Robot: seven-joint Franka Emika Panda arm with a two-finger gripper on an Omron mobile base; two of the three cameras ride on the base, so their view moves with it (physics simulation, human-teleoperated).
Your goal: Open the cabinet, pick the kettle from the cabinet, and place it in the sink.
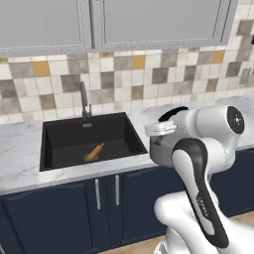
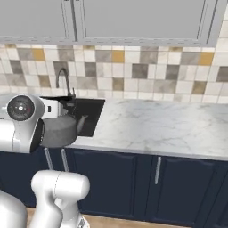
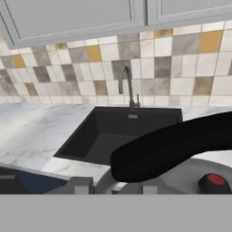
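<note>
Kettle carried in the claw, short of the sink.

Claw (image 3: 113,186) closed on the black arched handle (image 3: 176,147) of the kettle (image 1: 161,149); the grey body hangs in the air off the front edge of the marble desk (image 2: 151,127), just right of the sink (image 1: 89,141). An orange object, too small to name, lies on the basin floor (image 1: 94,151). Likely risks: the kettle could swing on its handle and strike the basin rim or the faucet (image 1: 84,99) during the move left; released too high, it could tip on landing. Marble is white and veined. Behind it a backsplash of mixed beige, grey and ochre tiles; pale grey upper cabinets; navy cabinets below.
</note>
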